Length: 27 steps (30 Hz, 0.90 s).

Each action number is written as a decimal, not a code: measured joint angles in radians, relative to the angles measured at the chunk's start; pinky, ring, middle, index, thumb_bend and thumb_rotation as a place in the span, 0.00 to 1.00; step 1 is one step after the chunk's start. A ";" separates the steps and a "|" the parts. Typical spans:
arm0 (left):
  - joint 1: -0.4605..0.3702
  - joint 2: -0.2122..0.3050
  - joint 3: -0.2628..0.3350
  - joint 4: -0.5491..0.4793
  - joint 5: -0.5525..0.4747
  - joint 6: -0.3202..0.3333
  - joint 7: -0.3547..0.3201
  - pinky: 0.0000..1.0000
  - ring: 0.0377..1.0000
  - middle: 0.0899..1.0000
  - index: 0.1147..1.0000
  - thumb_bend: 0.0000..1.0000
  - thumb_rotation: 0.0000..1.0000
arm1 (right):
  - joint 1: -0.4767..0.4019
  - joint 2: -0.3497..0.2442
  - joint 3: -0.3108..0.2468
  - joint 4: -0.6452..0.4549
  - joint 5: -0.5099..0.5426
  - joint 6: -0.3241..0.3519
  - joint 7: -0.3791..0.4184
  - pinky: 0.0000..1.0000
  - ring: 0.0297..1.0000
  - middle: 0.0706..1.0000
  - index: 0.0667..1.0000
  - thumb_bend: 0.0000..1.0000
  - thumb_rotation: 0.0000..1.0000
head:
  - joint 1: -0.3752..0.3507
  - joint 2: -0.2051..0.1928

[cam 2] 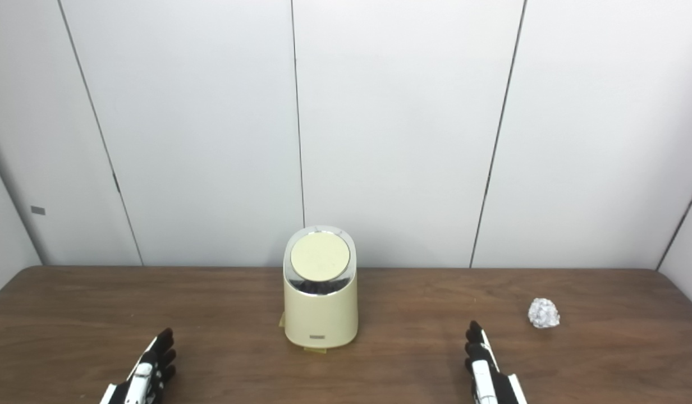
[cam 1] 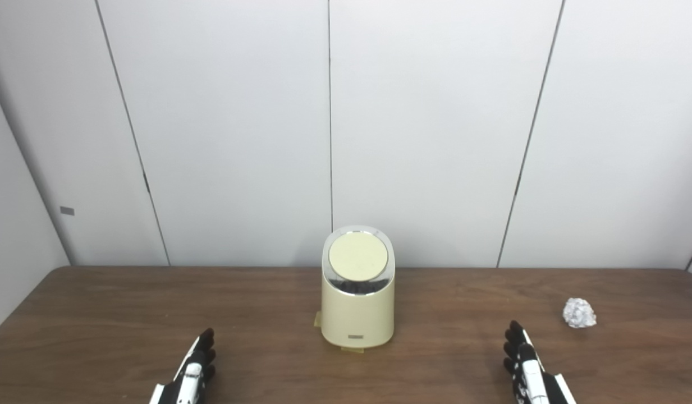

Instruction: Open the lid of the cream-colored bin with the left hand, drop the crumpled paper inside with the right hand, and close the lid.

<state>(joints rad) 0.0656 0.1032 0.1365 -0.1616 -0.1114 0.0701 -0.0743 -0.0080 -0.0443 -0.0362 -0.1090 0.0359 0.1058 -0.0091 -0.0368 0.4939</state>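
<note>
Cream-colored cylindrical bin (cam 1: 357, 306) is shown standing upright at the middle of the dark brown wooden table (cam 1: 99, 314), with its round, slanted lid (cam 1: 358, 256) shut and tilted toward the cameras inside a silvery rim. White crumpled paper ball (cam 1: 579, 312) is seen lying on the table well to the right of the bin, apart from everything else. The black-and-white left hand (cam 1: 191, 370) is placed near the front edge on the left, and the matching right hand (cam 1: 525, 365) near the front edge on the right; both are held flat with fingers extended forward, nothing being gripped by either, and neither bin nor paper is touched. This layout is judged to suit the division of labour: the bin is centred so that the lid can be reached from the left, while the paper is set on the side of the hand meant to carry it, just ahead and to the right of that hand. No step of the task is judged to have been carried out; the lid is expected to be addressed first. A plain white panelled wall (cam 1: 435, 129) is seen behind.
</note>
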 measured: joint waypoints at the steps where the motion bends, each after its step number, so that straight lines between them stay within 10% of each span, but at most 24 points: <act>1: 0.000 0.000 0.000 0.000 0.000 0.000 0.000 1.00 1.00 1.00 1.00 0.43 1.00 | 0.000 0.000 0.000 0.000 0.000 0.000 0.000 0.99 1.00 1.00 1.00 0.62 1.00 | 0.000 0.000; 14: 0.000 0.000 0.000 -0.001 0.003 0.000 0.000 1.00 1.00 1.00 1.00 0.46 0.97 | 0.001 -0.001 0.000 -0.004 0.000 0.004 0.002 1.00 1.00 1.00 1.00 0.62 1.00 | 0.003 0.006; 27: -0.078 0.001 -0.005 -0.106 0.035 0.198 0.047 0.99 0.99 1.00 1.00 0.66 0.57 | 0.001 -0.001 -0.004 -0.002 0.001 0.003 0.002 1.00 1.00 1.00 1.00 0.61 1.00 | 0.000 0.011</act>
<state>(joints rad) -0.0128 0.1041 0.1316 -0.2675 -0.0760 0.2684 -0.0275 -0.0073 -0.0450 -0.0400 -0.1108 0.0369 0.1092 -0.0072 -0.0368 0.5046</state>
